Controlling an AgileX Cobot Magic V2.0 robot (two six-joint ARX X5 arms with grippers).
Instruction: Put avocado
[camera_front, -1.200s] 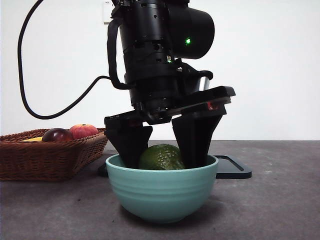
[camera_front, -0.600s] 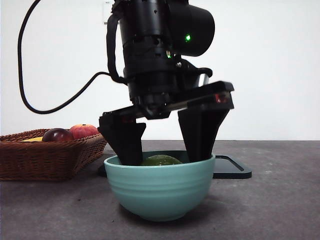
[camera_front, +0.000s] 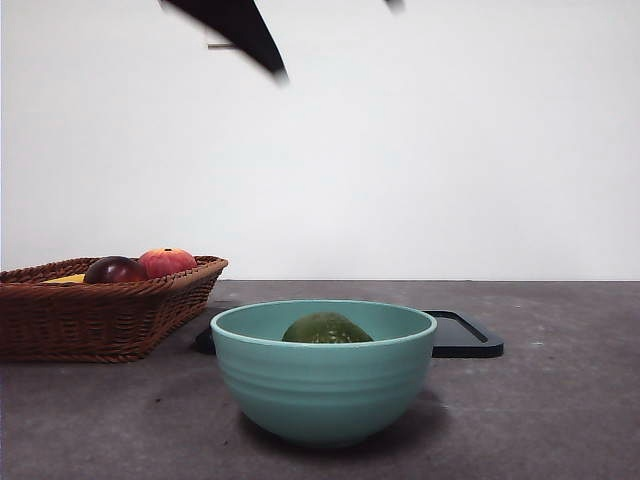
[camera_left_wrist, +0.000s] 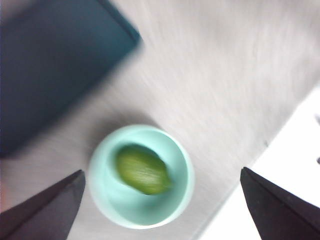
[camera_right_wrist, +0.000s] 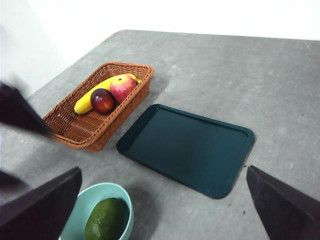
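The dark green avocado (camera_front: 326, 329) lies inside the teal bowl (camera_front: 320, 385) at the table's front middle, untouched. From the left wrist view the avocado (camera_left_wrist: 142, 170) sits in the bowl (camera_left_wrist: 181, 162) far below my left gripper (camera_left_wrist: 161, 171), whose jaws are wide apart and hold nothing. In the front view only a blurred black tip of that gripper (camera_front: 240, 30) shows at the top edge. My right gripper (camera_right_wrist: 163, 169) hangs open and high, looking down on the avocado (camera_right_wrist: 106, 220) in the bowl (camera_right_wrist: 92, 195).
A wicker basket (camera_front: 90, 315) on the left holds a maroon fruit (camera_front: 113, 270), a red-orange fruit (camera_front: 166, 261) and a banana (camera_right_wrist: 92, 95). A dark flat tray (camera_right_wrist: 187, 147) lies behind the bowl. The table's edge shows in the left wrist view.
The left gripper opened around the avocado, let it settle in the bowl, then rose out of the front view to the top edge.
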